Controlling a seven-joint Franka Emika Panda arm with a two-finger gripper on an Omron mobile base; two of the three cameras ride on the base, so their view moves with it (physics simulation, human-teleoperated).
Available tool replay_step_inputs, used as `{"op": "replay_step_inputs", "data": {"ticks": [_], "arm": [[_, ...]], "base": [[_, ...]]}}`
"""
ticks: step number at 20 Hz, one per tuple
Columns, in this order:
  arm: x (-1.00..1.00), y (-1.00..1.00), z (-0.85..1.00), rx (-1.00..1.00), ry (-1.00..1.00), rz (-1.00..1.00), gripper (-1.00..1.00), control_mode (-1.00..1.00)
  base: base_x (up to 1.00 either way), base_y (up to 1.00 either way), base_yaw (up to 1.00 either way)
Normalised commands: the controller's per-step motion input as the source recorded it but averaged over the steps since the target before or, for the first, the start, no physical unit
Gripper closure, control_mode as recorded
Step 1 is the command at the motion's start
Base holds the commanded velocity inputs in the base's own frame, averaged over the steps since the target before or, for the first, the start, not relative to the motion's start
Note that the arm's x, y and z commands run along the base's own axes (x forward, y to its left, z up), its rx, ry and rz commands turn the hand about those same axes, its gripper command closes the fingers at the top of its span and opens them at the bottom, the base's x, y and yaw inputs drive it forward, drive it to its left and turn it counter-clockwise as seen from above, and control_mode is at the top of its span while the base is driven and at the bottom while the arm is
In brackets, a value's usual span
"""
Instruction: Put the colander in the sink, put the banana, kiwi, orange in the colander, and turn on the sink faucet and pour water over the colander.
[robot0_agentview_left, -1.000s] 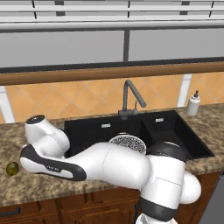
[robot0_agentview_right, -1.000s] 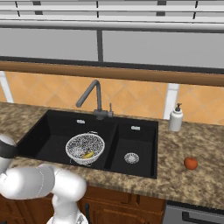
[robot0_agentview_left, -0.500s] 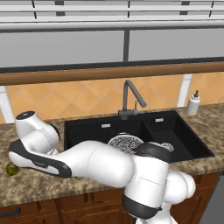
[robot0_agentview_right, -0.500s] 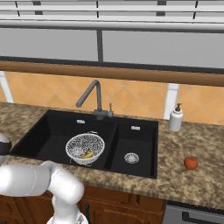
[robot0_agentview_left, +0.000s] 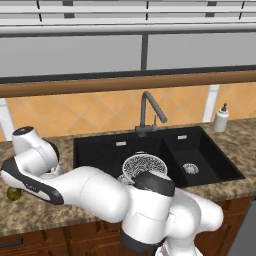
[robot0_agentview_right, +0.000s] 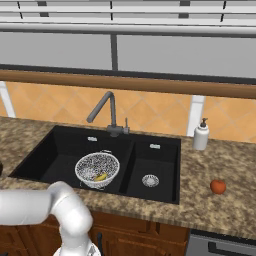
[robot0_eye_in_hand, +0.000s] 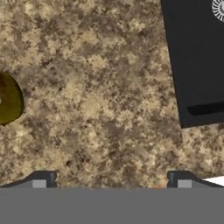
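I see my gripper (robot0_eye_in_hand: 111, 181) spread wide and holding nothing, looking down at the speckled granite counter (robot0_eye_in_hand: 96, 96). In the hand view the kiwi (robot0_eye_in_hand: 8, 99) sits at nine o'clock, and a corner of the black sink (robot0_eye_in_hand: 197, 61) at two o'clock. The colander (robot0_agentview_right: 97, 169) rests in the large basin with the banana (robot0_agentview_right: 101, 177) inside. The orange (robot0_agentview_right: 218, 186) lies on the counter at the sink's four o'clock in the right base view.

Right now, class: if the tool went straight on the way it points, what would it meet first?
Most likely bare counter. The open tool looks down on it, with the kiwi off to one side and the sink to the other. Depth is unclear.
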Motion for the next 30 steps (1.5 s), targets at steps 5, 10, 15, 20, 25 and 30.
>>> {"op": "replay_step_inputs", "data": {"ticks": [5,10,15,20,25,30], "arm": [[0.12,0.3,-0.15,0.0,0.0,0.07,-1.0,-1.0],[0.09,0.42,-0.1,0.0,0.0,0.05,-1.0,-1.0],[0.12,0.4,-0.18,0.0,0.0,0.02,-1.0,-1.0],[0.12,0.33,-0.12,0.0,0.0,0.02,-1.0,-1.0],[0.08,0.23,-0.04,0.0,0.0,0.03,-1.0,-1.0],[0.07,0.1,-0.19,0.0,-0.01,0.02,-1.0,-1.0]], "base": [[0.0,0.0,0.0],[0.0,0.0,0.0],[0.0,0.0,0.0],[0.0,0.0,0.0],[0.0,0.0,0.0],[0.0,0.0,0.0]]}}
